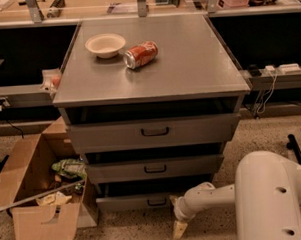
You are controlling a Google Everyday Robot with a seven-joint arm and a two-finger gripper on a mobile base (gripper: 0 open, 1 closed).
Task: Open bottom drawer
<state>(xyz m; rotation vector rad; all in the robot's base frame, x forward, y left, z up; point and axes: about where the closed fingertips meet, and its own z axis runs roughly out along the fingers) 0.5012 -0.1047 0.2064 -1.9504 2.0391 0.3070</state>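
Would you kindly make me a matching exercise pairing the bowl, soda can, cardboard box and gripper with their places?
1. bowl
2. soda can
3. cardboard box
4. gripper

A. on the floor, left of the cabinet
B. near the floor, before the bottom drawer
C. on its side on the cabinet top
D. upright on the cabinet top

Pairs: 1-D, 2-C, 3-A, 4-B

This looks like a lab or workshop. A grey metal cabinet (188,65) stands mid-frame before cluttered benches (86,14) along the top edge. A power strip (281,68) with cables sits at right, and a cardboard box (42,227) of scraps lower left on speckled floor (271,131). The gripper (179,230) hangs at bottom centre.
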